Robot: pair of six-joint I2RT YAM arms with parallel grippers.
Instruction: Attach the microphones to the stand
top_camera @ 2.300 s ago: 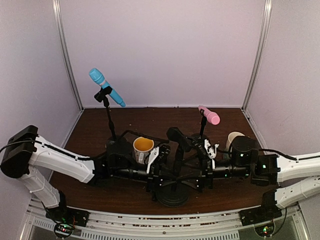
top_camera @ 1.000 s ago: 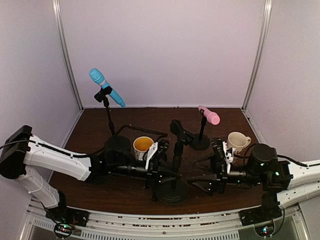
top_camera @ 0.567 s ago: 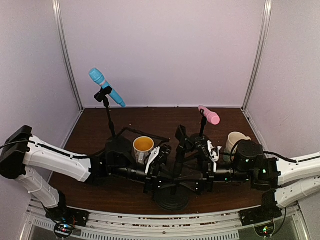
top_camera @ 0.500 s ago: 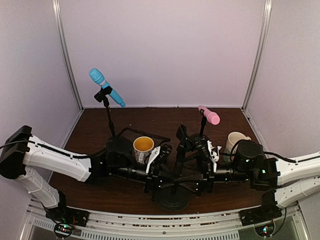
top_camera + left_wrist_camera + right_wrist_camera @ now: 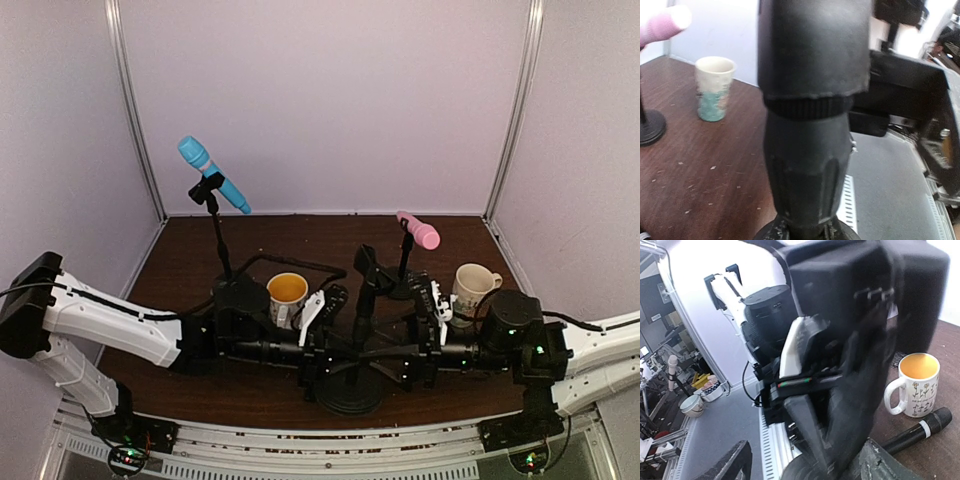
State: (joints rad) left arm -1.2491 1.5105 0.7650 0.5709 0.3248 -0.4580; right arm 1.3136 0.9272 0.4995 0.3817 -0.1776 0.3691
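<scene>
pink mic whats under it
A short black stand holds the pink microphone; its round base sits on the table, partly hidden behind the right gripper.

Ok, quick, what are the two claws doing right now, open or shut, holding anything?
Left claw: closed on the black stand's pole.
Right claw: open, holding nothing.

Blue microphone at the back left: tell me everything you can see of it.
The light blue microphone is a slim, plastic-looking stick with a rounded head. It is tilted, head up to the left, tail down to the right. A black clip grips its middle, atop a tall thin black stand at the back left of the table. Nothing else touches it.
</scene>
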